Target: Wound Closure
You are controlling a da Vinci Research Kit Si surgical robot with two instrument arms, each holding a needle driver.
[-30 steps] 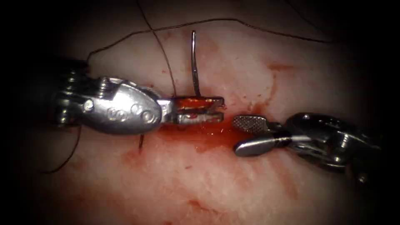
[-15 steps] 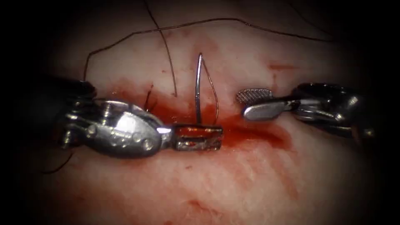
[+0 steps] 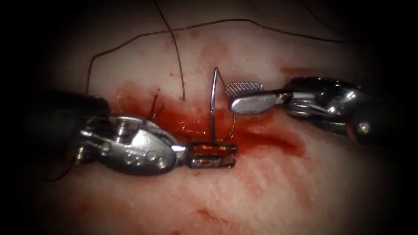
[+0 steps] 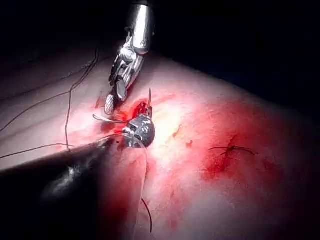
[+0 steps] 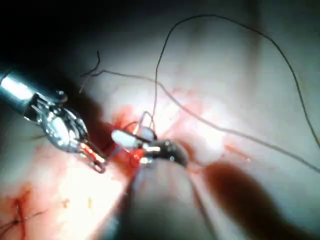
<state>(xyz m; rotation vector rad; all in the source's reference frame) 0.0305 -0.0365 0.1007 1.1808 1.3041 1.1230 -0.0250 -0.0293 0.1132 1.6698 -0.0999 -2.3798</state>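
Observation:
My left tool [image 3: 234,156] comes in from the left with its jaws shut on the lower end of the curved needle [image 3: 212,104]. The needle stands upright, free of the tissue [image 3: 226,196], over the wet red cut [image 3: 265,138]. Thread [image 3: 234,124] leaves the needle's top end, curves down behind my right tool and ends at the cut. My right tool [image 3: 229,98] is open, holds nothing, and its tips sit just right of the needle's upper half. In the left wrist view the right tool [image 4: 111,102] hangs beside the needle [image 4: 149,96].
Long thread [image 3: 244,21] loops across the far tissue and drops to a strand end [image 3: 180,82]. A tied stitch with short ends [image 3: 154,103] sits at the left end of the cut. Another stitch [image 4: 232,149] lies farther off. Red fluid pools around the jaws.
The left tool has carried the needle down and slightly right in the picture. The right tool, open throughout, has risen and moved left until its tips reach the needle.

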